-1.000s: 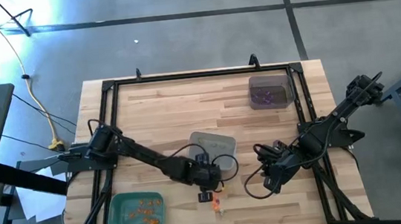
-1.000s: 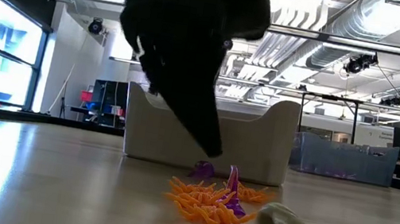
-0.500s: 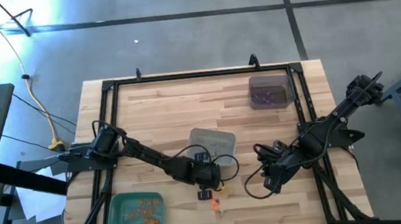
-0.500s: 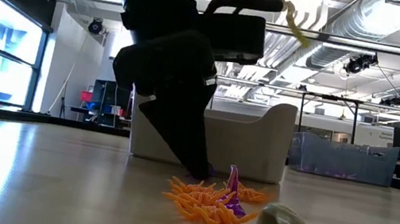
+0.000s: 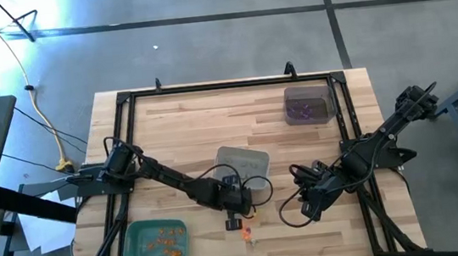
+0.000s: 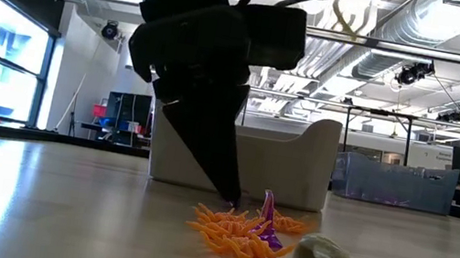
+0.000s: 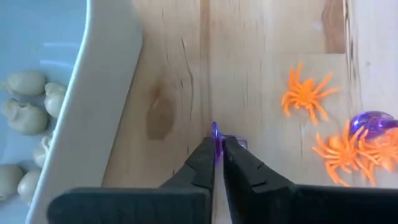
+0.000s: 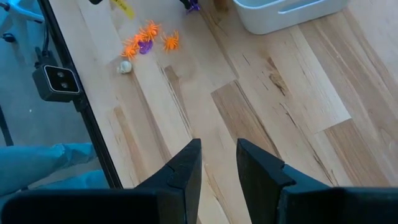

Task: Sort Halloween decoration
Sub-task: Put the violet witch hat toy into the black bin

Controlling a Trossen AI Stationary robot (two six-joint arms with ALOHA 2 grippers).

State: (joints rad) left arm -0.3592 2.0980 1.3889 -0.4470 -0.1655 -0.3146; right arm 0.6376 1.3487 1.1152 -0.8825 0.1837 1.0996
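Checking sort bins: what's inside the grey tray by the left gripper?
Left wrist view shows pale skull-like trinkets in the grey tray. The rest of its inside is out of frame; the left gripper is shut on a purple trinket beside it.

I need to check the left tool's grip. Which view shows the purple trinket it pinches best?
The left wrist view: the purple trinket sits pinched between the left tool tips. The right wrist view shows it small and distant; in the low and high views the arm largely hides it.
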